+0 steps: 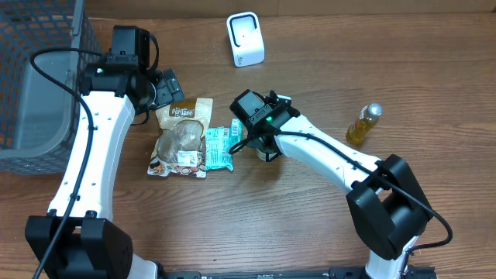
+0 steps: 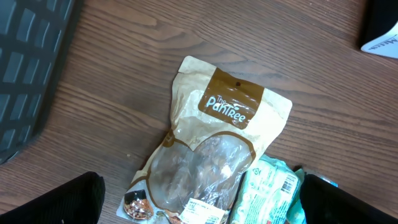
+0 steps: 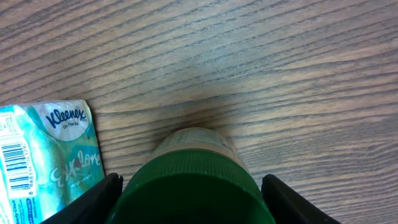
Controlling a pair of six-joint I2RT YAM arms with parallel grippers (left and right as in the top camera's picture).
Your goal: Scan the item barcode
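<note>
Since the bottle stands upright on the worktop, squarely between the right pincer's jaws, that arm's the one for it. Can't tell if it's clamped on yet; left pincer hangs released over the pouch.

"The Pantree" stands in white on the brown pouch, ahead between the left fingers. "Kleenex" and "Love" mark the teal tissue pack, left of the right fingers; its barcode digits are unreadable.
</note>
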